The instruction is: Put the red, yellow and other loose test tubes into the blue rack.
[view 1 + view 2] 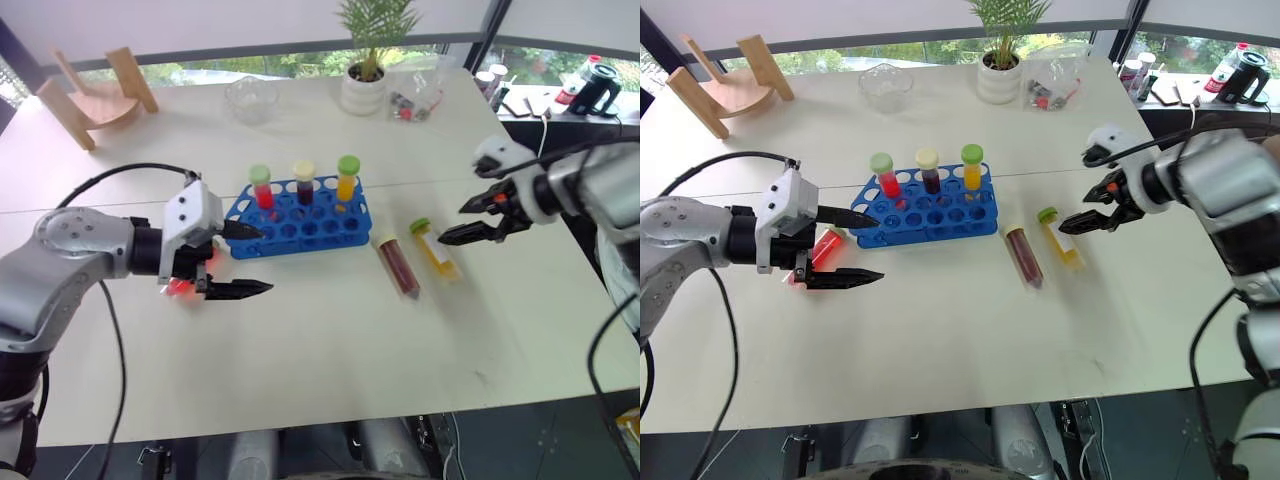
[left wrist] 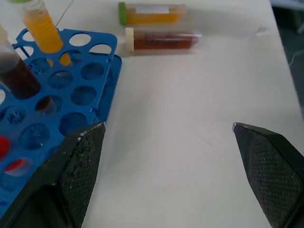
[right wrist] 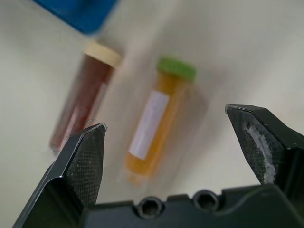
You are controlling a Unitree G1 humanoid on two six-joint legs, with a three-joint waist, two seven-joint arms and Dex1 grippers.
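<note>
Your right claw [image 1: 1092,207] hangs with its fingers wide apart and empty just beside the yellow tube [image 1: 1059,238], which lies on the bench [image 1: 960,330] with its green cap toward the far side; the dark red tube [image 1: 1023,255] lies alongside it, cream cap pointing toward the blue rack [image 1: 923,214]. Your left claw [image 1: 236,259] is also spread and holding nothing, hovering near the rack's left end, and a red tube [image 1: 823,246] lies on the bench partly hidden behind it. Three tubes already stand in the rack's back row. The main hazard is how close together the two loose tubes on the right lie: if you come down off centre on the yellow one, a finger may land on the dark red tube or nudge it, and either could roll across the bench. A fingertip pinch on a smooth round tube could also squirt it sideways. On the left, the upper finger sits near the rack's edge, so a careless swing could shove the rack and tip the standing tubes. The yellow tube carries a white label, but in the right wrist view it looks blank or too smeared to read; I cannot make out any writing or brand.
</note>
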